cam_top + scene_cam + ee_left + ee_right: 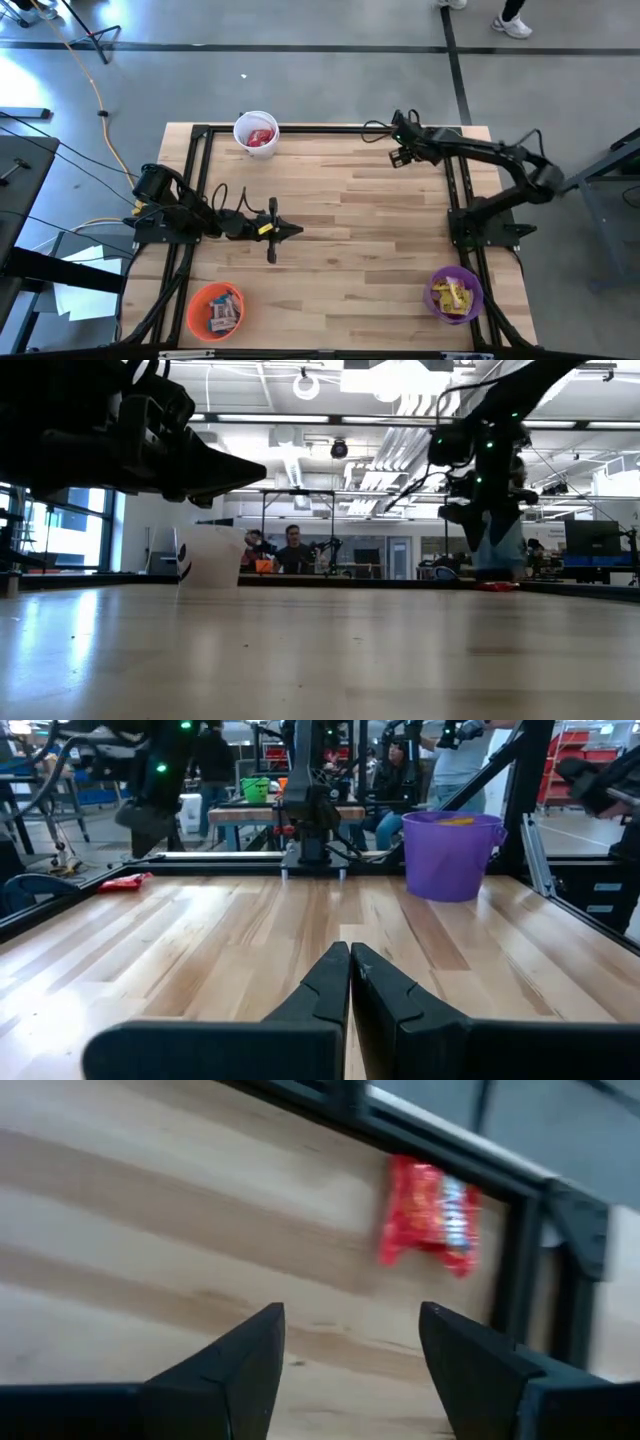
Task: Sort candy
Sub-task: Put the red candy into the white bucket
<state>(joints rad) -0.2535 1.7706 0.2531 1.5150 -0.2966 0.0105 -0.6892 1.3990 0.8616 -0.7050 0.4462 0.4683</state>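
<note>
One red candy packet [430,1215] lies flat on the wood, close to the black frame rail at the table's far right. It also shows in the low view [497,586] and the left wrist view [125,880]. My right gripper [350,1350] hangs open above the table just short of the packet, slanting down, with nothing between its fingers; in the high view it [400,153] is at the far right corner. My left gripper [350,952] is shut on nothing, level, left of the table's middle [298,231].
A white cup [256,133] with red candy stands at the far left. An orange cup [214,310] with blue-and-white bars is at the near left, and a purple cup [455,295] with yellow candy at the near right. Black frame rails [330,129] edge the table.
</note>
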